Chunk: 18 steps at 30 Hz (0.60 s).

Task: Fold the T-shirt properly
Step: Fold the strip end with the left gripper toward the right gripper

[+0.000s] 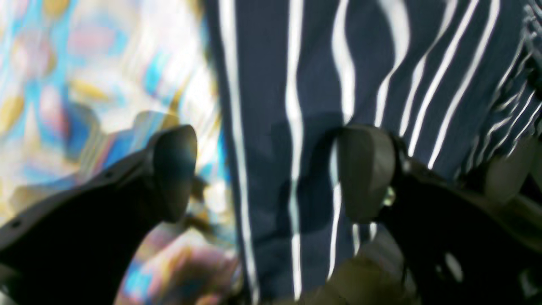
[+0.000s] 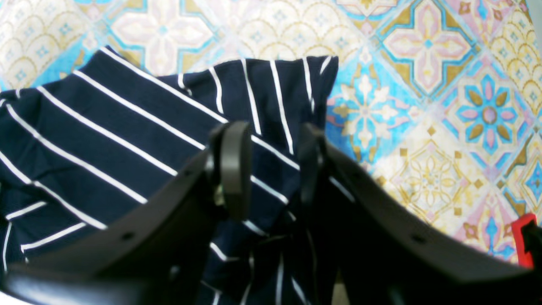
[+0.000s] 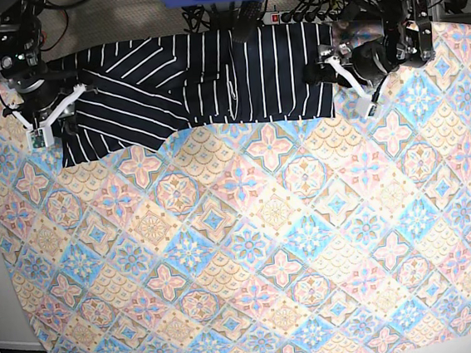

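Base view is showing the T-shirt [image 3: 201, 84] lying along the frame's top edge on the tile-patterned cloth [image 3: 251, 250], long axis left-right. Left gripper [image 1: 266, 173] is straddling its hem with jaws wide, empty; right gripper [image 2: 271, 165] is over a fold, jaws part-closed.

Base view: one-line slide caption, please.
Both arms work opposite ends of a striped T-shirt spread on a tile-patterned cloth.
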{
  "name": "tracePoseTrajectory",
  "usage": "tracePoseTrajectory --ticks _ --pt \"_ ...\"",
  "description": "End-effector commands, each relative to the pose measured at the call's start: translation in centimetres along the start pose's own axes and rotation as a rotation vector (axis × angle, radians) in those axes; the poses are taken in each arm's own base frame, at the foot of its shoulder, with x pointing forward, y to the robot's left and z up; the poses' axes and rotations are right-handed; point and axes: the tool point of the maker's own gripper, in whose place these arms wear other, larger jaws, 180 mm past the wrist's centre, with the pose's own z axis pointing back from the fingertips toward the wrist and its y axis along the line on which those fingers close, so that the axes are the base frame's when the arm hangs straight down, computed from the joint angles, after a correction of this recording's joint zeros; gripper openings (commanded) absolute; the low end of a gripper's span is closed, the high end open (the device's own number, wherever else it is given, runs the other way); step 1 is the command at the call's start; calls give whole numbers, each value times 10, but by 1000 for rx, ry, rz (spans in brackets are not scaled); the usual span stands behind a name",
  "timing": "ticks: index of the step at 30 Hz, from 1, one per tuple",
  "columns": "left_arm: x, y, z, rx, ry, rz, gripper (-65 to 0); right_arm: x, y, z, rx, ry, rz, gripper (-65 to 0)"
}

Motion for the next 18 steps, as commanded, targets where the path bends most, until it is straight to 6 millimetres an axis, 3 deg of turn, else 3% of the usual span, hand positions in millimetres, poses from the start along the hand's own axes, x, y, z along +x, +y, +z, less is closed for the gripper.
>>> tracePoseTrajectory --ticks 1,6,10,18 --pt "-6 -1 -1 -4 25 -10 -193 11 -4 3 -6 -37 9 -465" --pt "-6 -13 -9 -31 31 -30 -403 16 -5 1 -7 -46 9 -465" --pt "-1 -9 -8 -24 17 -21 -606 15 -5 1 -7 -45 9 -465" --pt "31 54 33 126 -131 90 -625 4 -4 -1 -2 6 10 -464"
